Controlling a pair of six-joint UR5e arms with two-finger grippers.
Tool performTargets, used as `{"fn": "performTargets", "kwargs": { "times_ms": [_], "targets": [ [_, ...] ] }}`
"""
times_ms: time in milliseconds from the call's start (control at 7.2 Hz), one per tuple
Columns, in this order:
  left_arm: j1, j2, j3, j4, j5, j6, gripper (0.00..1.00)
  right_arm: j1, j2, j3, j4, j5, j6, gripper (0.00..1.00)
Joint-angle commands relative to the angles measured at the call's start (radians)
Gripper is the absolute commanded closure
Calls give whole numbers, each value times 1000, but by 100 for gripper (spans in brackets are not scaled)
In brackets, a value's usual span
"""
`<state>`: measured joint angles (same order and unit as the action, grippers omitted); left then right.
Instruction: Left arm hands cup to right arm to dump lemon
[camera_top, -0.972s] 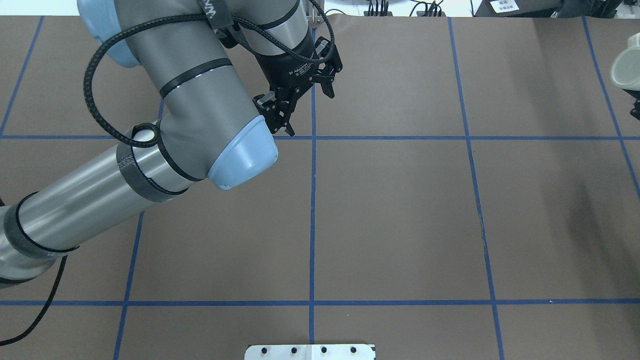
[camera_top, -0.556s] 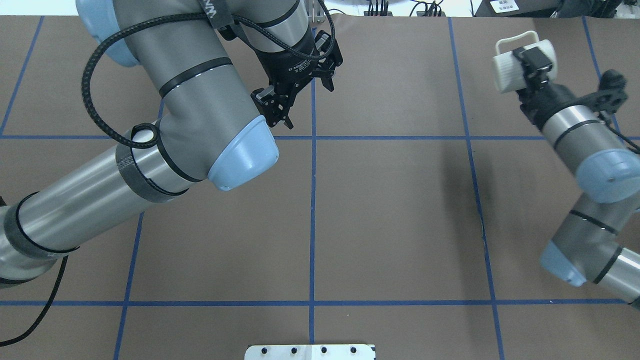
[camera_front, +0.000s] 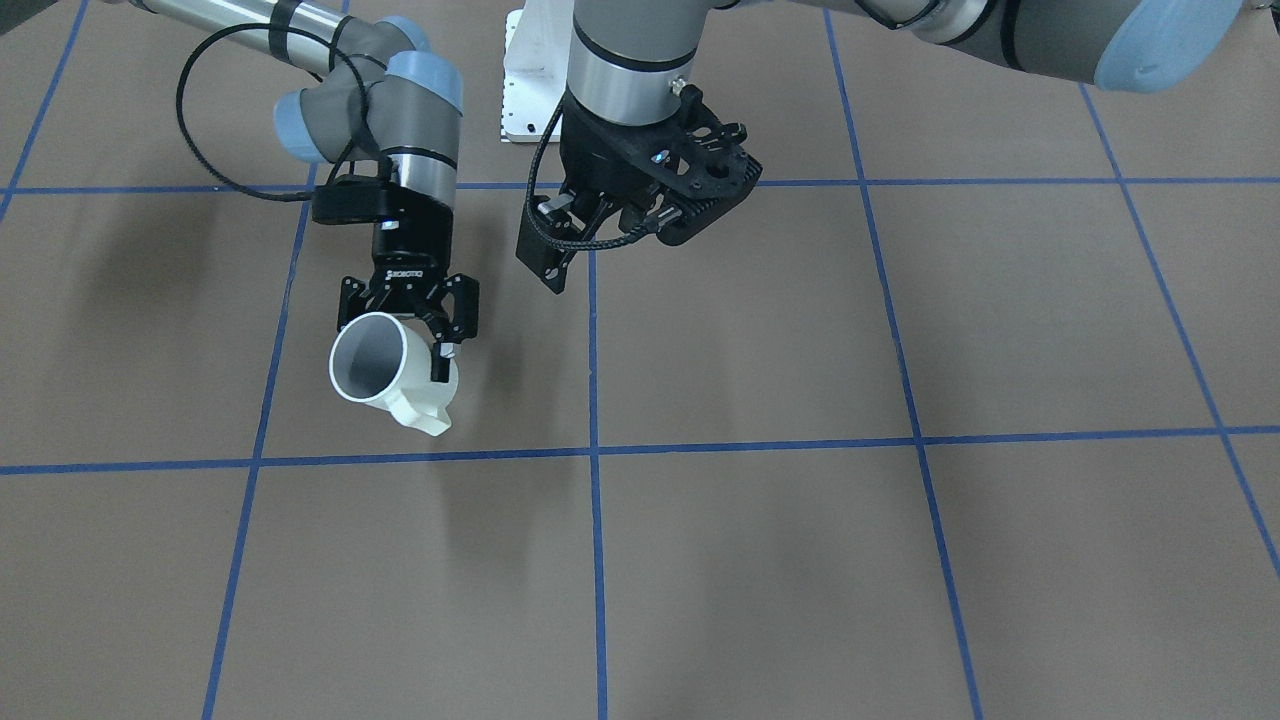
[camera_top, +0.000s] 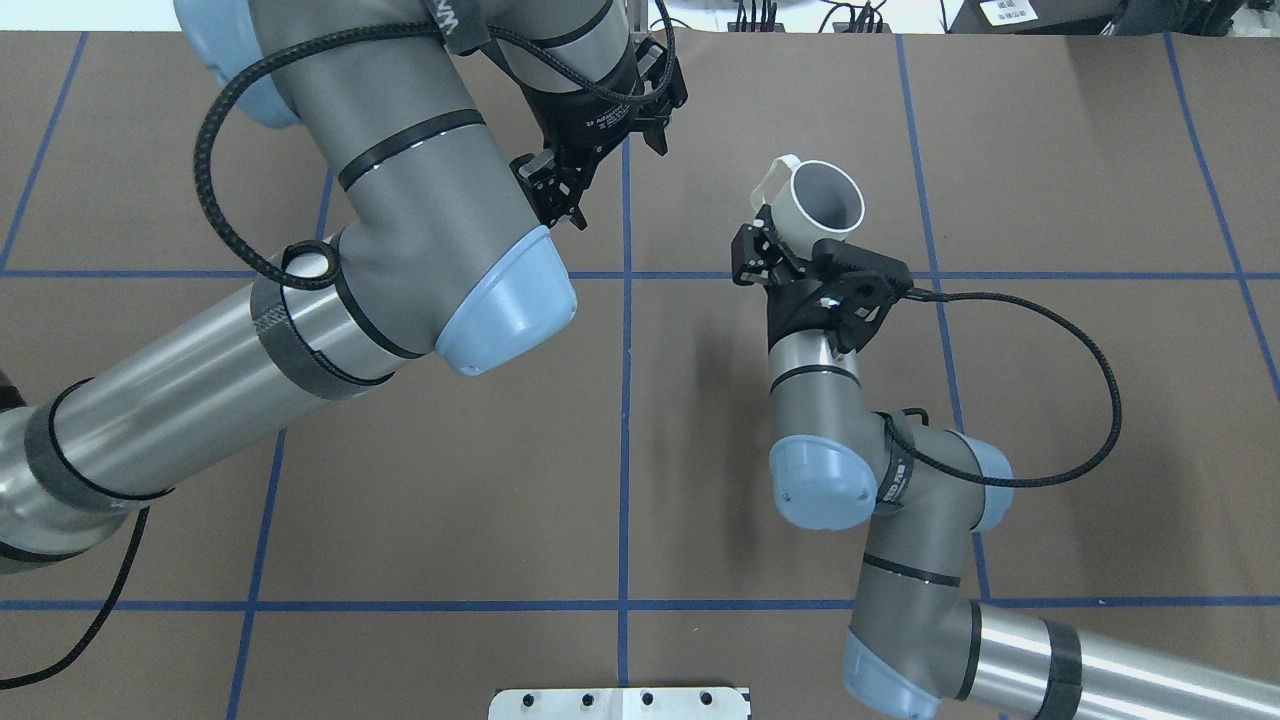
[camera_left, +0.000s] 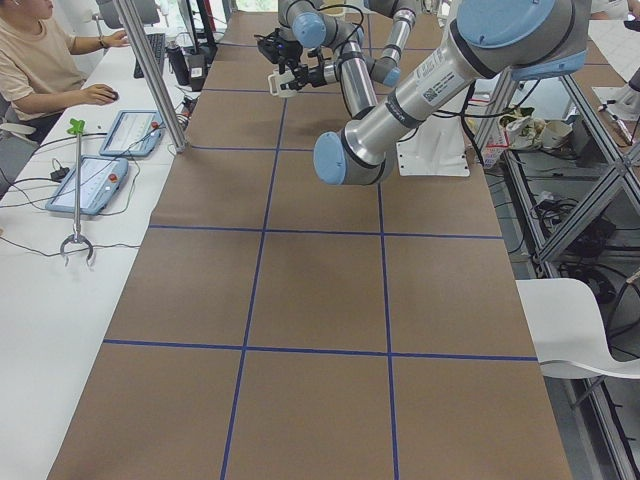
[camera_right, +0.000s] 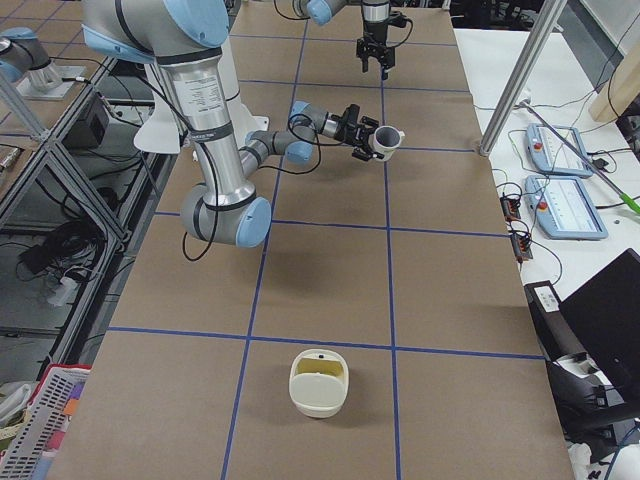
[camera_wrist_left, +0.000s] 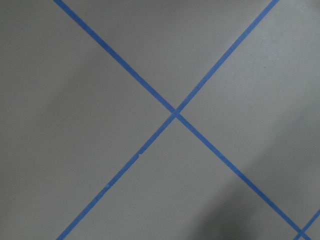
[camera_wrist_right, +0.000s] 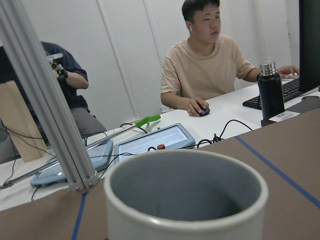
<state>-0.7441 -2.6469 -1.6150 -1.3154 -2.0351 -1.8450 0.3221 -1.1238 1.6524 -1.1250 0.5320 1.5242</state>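
Observation:
My right gripper (camera_top: 797, 238) is shut on the cup (camera_top: 826, 200), a white mug held above the table right of centre. The cup tilts with its mouth up and toward the far side, and its handle (camera_top: 768, 182) points left. Its grey inside (camera_wrist_right: 185, 187) looks empty, as it does in the front view of the cup (camera_front: 388, 372). My left gripper (camera_top: 612, 168) hangs open with nothing in it, over the centre tape line at the far side and left of the cup. Something yellow-green, possibly the lemon (camera_right: 318, 373), lies in a cream container (camera_right: 320, 395) at the table's right end.
A white mounting plate (camera_top: 620, 703) sits at the near edge. Beyond the far edge is a white desk with tablets (camera_wrist_right: 155, 142), a black bottle (camera_wrist_right: 270, 95), an aluminium post (camera_wrist_right: 47, 107) and seated people. Blue tape lines grid the brown table.
The right arm has swung in from the view's right edge toward the centre with the cup, turning its mouth upward. The left arm has drawn slightly toward the far side, its gripper still open.

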Motion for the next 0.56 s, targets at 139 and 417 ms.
{"fn": "performTargets", "kwargs": {
  "times_ms": [139,417],
  "targets": [
    [15,-148,168,-1,27,38,1,-107,44,-36,-116,-148,-137,100],
    [19,-150,217,-2,27,64,1,-124,71,-43,-119,-162,-138,100]
  ]
}}
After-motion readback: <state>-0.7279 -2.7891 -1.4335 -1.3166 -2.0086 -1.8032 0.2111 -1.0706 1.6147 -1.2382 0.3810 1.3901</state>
